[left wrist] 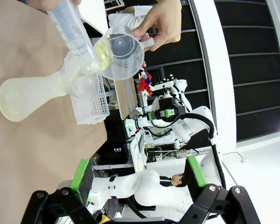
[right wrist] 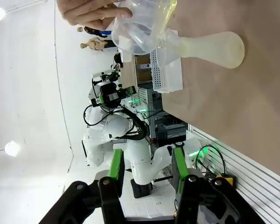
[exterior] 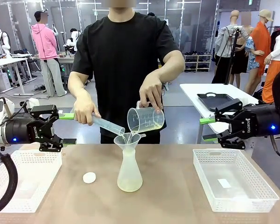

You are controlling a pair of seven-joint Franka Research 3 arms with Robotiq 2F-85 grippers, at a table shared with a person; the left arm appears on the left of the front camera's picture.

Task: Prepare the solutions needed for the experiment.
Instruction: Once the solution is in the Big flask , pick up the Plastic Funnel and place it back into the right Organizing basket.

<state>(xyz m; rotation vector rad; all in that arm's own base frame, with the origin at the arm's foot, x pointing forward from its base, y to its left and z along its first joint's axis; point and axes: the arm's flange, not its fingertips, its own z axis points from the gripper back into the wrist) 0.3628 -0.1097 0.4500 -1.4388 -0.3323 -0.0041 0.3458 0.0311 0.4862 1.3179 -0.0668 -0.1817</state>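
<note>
fingers (exterior: 66, 115) of your left gripper (exterior: 68, 128) spread wide, right gripper (exterior: 207, 129) fingers apart too, both empty. the solutions (exterior: 129, 185) sit in the flask (exterior: 129, 156) base, mid table (exterior: 177, 196), under a person's tipped beaker (exterior: 145, 119) and cylinder (exterior: 107, 124).

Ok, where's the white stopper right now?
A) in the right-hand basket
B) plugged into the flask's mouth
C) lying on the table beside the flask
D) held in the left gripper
C: the white stopper lies on the table, apart from the conical flask, whose mouth is open under the person's beaker.
</note>
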